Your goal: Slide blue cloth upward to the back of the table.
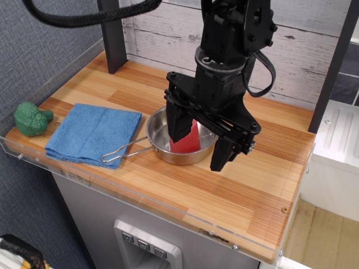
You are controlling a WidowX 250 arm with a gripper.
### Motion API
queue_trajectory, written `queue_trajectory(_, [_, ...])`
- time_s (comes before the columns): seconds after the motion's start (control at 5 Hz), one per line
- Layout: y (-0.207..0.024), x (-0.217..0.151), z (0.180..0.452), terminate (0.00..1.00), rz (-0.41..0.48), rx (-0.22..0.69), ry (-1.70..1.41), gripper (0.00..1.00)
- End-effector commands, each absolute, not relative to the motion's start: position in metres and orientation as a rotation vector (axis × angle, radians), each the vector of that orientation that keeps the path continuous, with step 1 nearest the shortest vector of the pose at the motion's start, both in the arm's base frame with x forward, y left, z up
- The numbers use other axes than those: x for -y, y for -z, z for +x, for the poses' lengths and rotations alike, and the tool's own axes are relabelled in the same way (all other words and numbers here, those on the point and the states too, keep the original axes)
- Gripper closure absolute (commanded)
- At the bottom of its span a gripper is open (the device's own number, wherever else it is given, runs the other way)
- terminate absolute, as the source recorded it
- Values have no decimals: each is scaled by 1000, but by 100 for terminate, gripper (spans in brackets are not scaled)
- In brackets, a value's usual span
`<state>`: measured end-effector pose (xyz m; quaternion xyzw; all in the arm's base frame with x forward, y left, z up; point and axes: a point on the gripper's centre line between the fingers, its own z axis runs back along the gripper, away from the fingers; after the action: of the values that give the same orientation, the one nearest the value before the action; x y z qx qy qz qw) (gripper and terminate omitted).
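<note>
The blue cloth (92,134) lies folded and flat on the front left of the wooden table (258,185), near the front edge. My gripper (201,143) hangs open above the steel pan (178,138), to the right of the cloth and apart from it. Its two black fingers (180,124) straddle a red object (187,140) that stands in the pan. The gripper holds nothing.
A green broccoli toy (32,118) sits at the table's left front corner, just left of the cloth. The pan's wire handle (120,152) reaches onto the cloth's right front corner. A black post (114,35) stands at the back left. A clear acrylic rim (140,193) lines the front edge.
</note>
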<state>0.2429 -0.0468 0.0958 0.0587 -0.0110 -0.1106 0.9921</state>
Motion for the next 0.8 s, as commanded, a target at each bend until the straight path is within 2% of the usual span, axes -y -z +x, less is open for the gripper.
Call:
queue_trajectory(0.0, [-96, 47, 243, 0, 118, 22, 222, 0])
queue_trajectory(0.2, [-97, 18, 247, 0, 131, -17, 111, 0])
queue_trajectory(0.4, [-88, -20, 249, 0, 92, -51, 3, 0])
queue_trajectory(0.6, [-85, -63, 243, 0, 111, -40, -123, 0])
